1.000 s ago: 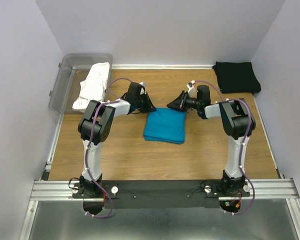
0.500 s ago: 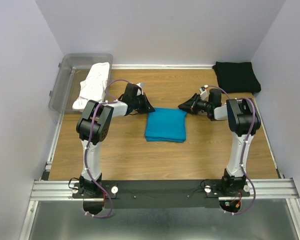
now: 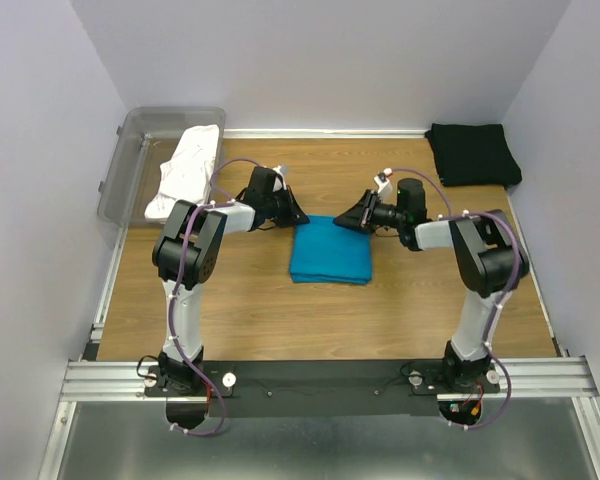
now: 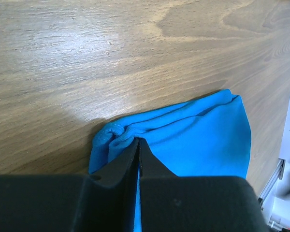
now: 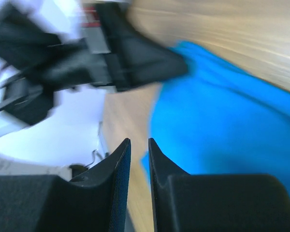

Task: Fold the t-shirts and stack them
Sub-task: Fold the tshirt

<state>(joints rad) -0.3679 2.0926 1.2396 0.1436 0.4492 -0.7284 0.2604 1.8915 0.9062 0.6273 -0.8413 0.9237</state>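
Observation:
The teal-blue t-shirt [image 3: 330, 251] lies folded in the middle of the wooden table. My left gripper [image 3: 297, 216] is shut on its bunched far-left corner, seen close in the left wrist view [image 4: 137, 141], where the rest of the teal shirt [image 4: 203, 140] spreads away. My right gripper [image 3: 348, 213] hovers at the shirt's far-right corner. Its jaws stand a narrow gap apart with nothing between them [image 5: 139, 141], above the teal cloth [image 5: 222, 130]; that view is blurred. The black t-shirt [image 3: 472, 153] lies folded at the back right. The white t-shirt [image 3: 186, 170] is inside the tub.
A clear grey plastic tub [image 3: 145, 145] stands at the back left corner. Walls close in the table on three sides. The left gripper's black body [image 5: 135, 60] shows in the right wrist view, close to my right gripper.
My right gripper swung right, away from the teal shirt, then came back left to its far-right corner. The left gripper has stayed shut on the far-left corner.

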